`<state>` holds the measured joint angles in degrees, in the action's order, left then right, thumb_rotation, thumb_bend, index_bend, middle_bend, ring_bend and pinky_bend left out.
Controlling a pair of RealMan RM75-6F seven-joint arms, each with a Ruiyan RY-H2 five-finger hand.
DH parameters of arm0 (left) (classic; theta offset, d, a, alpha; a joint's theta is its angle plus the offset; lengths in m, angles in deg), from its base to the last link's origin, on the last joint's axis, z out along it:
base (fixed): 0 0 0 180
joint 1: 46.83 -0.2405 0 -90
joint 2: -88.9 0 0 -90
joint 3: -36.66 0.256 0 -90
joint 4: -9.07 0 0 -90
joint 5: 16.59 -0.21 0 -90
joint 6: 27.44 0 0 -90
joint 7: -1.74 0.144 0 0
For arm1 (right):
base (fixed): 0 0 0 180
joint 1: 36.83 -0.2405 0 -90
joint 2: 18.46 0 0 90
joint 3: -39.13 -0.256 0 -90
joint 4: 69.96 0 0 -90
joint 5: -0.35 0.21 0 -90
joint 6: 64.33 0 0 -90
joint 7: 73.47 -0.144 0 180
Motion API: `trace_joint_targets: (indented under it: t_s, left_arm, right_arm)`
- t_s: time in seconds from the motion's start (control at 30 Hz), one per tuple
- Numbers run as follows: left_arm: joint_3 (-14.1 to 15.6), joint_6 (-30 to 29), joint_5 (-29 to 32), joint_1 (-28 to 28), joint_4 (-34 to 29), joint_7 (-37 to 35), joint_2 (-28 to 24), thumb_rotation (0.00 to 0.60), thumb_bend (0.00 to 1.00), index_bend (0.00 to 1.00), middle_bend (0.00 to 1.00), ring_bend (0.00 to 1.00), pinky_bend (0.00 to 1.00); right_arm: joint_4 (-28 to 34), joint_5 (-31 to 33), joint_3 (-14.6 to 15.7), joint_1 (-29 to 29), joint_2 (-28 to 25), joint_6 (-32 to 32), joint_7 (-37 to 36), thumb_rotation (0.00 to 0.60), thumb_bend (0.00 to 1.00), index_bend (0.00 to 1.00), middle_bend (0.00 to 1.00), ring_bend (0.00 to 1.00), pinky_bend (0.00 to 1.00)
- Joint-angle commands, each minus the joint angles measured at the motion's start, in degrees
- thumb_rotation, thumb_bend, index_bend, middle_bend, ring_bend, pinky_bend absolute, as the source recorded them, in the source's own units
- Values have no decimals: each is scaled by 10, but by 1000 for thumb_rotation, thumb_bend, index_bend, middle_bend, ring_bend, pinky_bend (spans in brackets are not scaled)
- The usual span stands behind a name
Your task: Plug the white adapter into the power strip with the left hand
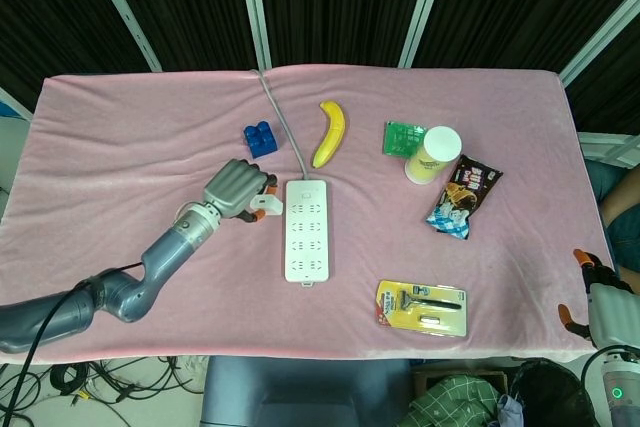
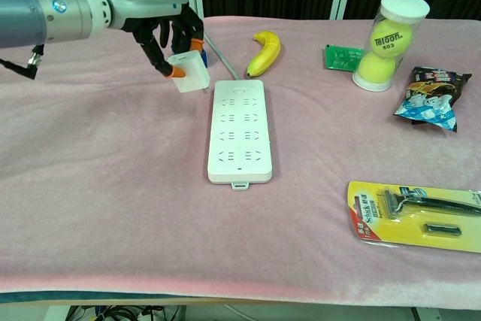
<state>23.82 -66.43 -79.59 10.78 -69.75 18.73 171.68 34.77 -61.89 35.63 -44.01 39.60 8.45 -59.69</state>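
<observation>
My left hand (image 1: 236, 188) (image 2: 167, 34) holds the white adapter (image 1: 267, 204) (image 2: 189, 72) in its orange-tipped fingers, lifted off the cloth just left of the power strip's upper left corner. The white power strip (image 1: 307, 229) (image 2: 239, 128) lies flat mid-table, its grey cable (image 1: 283, 125) running to the far edge. In the chest view the hand hides the blue brick behind it. My right hand (image 1: 603, 302) shows only at the lower right corner of the head view, off the table, fingers partly seen.
A blue brick (image 1: 260, 139) and a banana (image 1: 330, 133) (image 2: 264, 52) lie beyond the strip. Right of them are a green packet (image 1: 400, 136), a tennis ball tube (image 2: 387, 31), a snack bag (image 2: 431, 96) and a razor pack (image 2: 415, 215). Pink cloth (image 2: 105, 201) covers the table.
</observation>
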Motion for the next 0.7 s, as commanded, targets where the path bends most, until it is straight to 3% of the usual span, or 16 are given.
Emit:
trace_joint_targets:
  t_s: [0.03, 0.27, 0.37, 0.7]
  left_arm:
    - [-12, 42, 69, 48, -17, 48, -9, 600, 367, 517, 566, 397, 447]
    - [9, 45, 175, 103, -15, 120, 10, 600, 367, 530, 568, 397, 462]
    - [41, 53, 243, 143, -24, 168, 15, 600, 368, 526, 567, 398, 464]
    - [90, 20, 352, 198, -60, 226, 2, 600, 370, 535, 571, 398, 464]
  right_arm:
    - [0, 0, 0, 0, 0, 0, 0, 600, 284, 90, 92, 162, 272]
    - [0, 1, 0, 0, 0, 0, -1, 600, 284, 90, 92, 162, 272]
    - [-2, 4, -1, -1, 0, 0, 1, 600, 285, 90, 92, 162, 272]
    - [-1, 7, -2, -1, 0, -1, 2, 600, 285, 83, 92, 162, 272]
